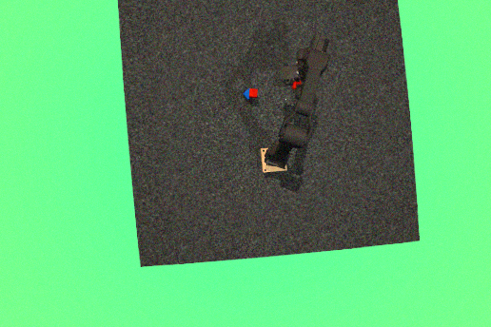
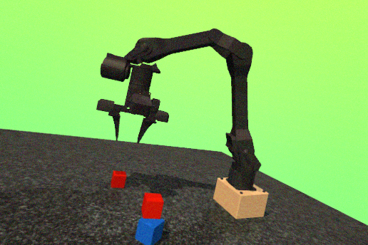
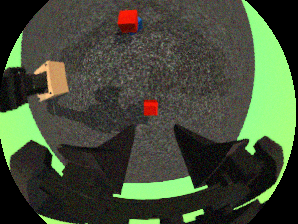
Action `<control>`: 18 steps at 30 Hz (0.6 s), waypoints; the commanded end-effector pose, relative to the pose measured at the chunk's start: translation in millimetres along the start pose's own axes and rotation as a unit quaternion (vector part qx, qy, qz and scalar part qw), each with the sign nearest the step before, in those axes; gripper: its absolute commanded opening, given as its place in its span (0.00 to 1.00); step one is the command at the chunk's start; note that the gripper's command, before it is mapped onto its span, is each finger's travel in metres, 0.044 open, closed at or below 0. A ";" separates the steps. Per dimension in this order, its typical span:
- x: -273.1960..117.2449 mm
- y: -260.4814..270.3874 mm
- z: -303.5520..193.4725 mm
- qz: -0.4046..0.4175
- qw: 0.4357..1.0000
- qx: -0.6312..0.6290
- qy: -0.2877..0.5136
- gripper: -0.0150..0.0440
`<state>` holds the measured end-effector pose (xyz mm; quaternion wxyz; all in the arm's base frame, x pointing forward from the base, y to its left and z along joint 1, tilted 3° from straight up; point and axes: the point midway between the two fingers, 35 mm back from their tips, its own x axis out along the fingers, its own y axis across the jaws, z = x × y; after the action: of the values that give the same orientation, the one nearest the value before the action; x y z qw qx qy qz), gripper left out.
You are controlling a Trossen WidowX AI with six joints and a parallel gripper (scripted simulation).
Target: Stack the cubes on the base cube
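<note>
Dark speckled table (image 1: 190, 186) on green ground, seen from the top: we note one red cube (image 1: 253, 92) sitting on the blue base cube (image 1: 246, 94), and the second red cube (image 1: 296, 85) peeking out beside the arm (image 1: 304, 101). From the exterior view, the gripper (image 2: 127, 140) hangs high with fingers spread and nothing between them, stacked red cube (image 2: 152, 205) on blue base (image 2: 149, 231), loose cube (image 2: 118, 179) apart on the table. Through the wrist view, we see the loose cube (image 3: 150, 108) between the open fingertips' lines, the stack (image 3: 128, 20) farther off.
</note>
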<state>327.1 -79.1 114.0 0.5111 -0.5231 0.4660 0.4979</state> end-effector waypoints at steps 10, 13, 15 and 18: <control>60.5 -0.6 -5.4 0.001 1.000 -0.007 0.002 0.70; 61.3 -0.7 -5.4 0.001 1.000 -0.007 0.002 0.70; 68.1 -0.7 -5.4 0.001 1.000 -0.007 0.002 0.70; 75.6 -0.6 -5.4 0.001 1.000 -0.007 0.002 0.70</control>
<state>336.8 -83.5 51.5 0.5113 -0.5311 0.4602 0.4947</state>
